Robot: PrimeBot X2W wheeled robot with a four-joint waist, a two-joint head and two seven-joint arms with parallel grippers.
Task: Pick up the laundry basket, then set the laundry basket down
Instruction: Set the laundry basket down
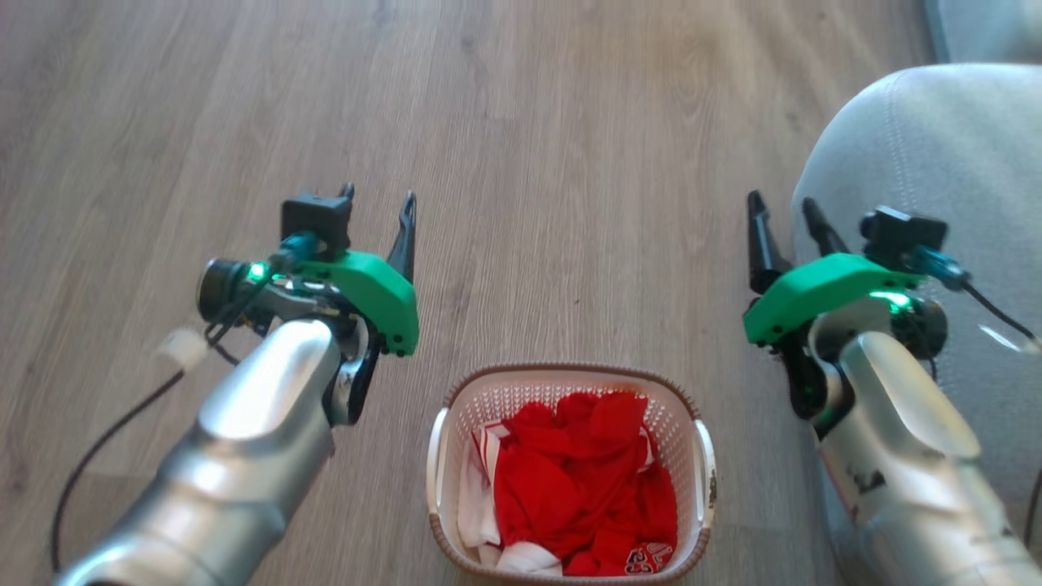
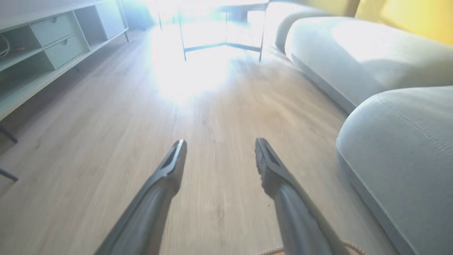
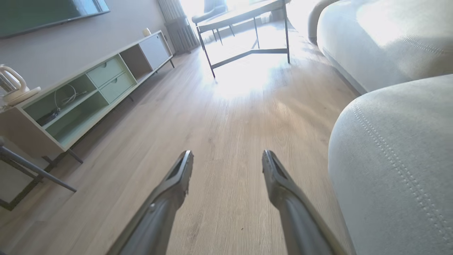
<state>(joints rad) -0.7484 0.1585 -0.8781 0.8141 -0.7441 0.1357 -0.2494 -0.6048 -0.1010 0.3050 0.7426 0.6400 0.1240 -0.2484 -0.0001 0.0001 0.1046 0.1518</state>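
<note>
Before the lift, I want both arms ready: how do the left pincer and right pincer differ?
The left pincer hangs over wood floor; the right pincer hangs beside the grey sofa. One left pincer finger hides behind its camera; both right pincer fingers show. Shared: both open, empty, off the laundry basket.

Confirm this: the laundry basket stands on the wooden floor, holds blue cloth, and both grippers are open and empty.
Wrong colour: the head view shows red cloth, with some white, in the laundry basket. The rest holds: it stands on the wooden floor, and the left gripper and right gripper are open and empty.
</note>
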